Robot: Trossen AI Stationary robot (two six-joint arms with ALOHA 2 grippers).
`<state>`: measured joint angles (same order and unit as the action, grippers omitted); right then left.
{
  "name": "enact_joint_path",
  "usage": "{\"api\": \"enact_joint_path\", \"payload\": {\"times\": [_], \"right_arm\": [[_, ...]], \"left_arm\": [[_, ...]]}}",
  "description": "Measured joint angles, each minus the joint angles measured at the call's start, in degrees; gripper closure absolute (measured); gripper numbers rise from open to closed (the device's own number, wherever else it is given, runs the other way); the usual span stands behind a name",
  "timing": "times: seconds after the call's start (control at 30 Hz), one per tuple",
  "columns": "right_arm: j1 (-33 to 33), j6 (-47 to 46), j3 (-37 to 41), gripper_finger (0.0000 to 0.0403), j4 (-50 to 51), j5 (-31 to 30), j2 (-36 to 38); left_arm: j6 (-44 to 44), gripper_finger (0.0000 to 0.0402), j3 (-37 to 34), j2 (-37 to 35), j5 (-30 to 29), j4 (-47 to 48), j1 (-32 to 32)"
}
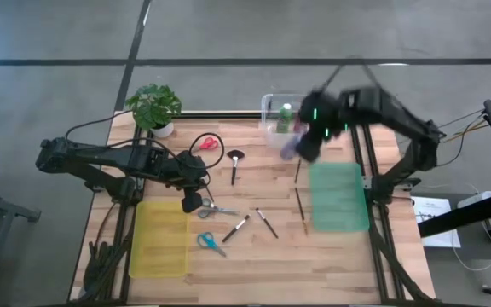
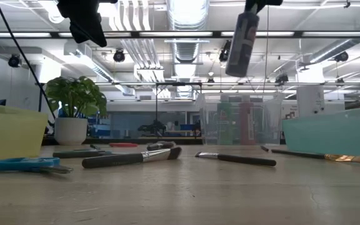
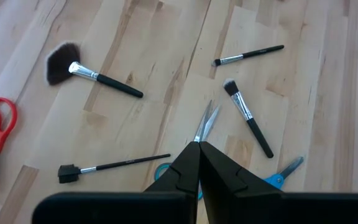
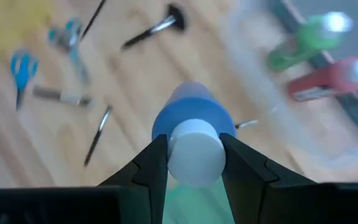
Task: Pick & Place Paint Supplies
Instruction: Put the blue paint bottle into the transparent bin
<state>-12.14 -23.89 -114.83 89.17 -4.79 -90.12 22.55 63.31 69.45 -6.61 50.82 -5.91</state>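
Your right end effector (image 4: 194, 163) is clamped on the blue paint bottle (image 4: 190, 121) near its white cap, aloft beside the clear bin (image 1: 276, 112), light, stiff, probably slick, while your left end effector (image 3: 199, 163), closed empty, hovers farther off over grey scissors (image 1: 216, 208).

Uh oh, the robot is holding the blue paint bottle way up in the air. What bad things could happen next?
The right gripper pinches the blue paint bottle only near its white cap, high above the table. It might slip, fall and roll. It also hangs close to the clear bin with the green bottle, so a swing could bump the bin's wall. The left gripper sits shut well above the grey-handled scissors and might knock them if it comes down.
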Motion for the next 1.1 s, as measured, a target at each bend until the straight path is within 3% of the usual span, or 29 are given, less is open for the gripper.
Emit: {"api": "enact_joint_path", "payload": {"times": [0.23, 0.53, 0.73, 1.1], "right_arm": [[-17.6, 7.1, -9.0, 0.0288, 0.9, 7.3, -7.4], [-24.7, 9.3, -18.8, 0.0288, 0.8, 10.0, -15.6], [-26.4, 9.7, -16.6, 0.0288, 0.8, 11.1, -15.6], [-28.9, 9.8, -4.4, 0.0288, 0.8, 9.0, -11.3]], "left_arm": [[1.1, 0.0384, 0.0, 0.0, 0.0, 0.0, 0.0], [3.2, 0.0384, 0.0, 0.0, 0.0, 0.0, 0.0], [3.5, 0.0384, 0.0, 0.0, 0.0, 0.0, 0.0], [2.8, 0.0384, 0.0, 0.0, 0.0, 0.0, 0.0]]}}
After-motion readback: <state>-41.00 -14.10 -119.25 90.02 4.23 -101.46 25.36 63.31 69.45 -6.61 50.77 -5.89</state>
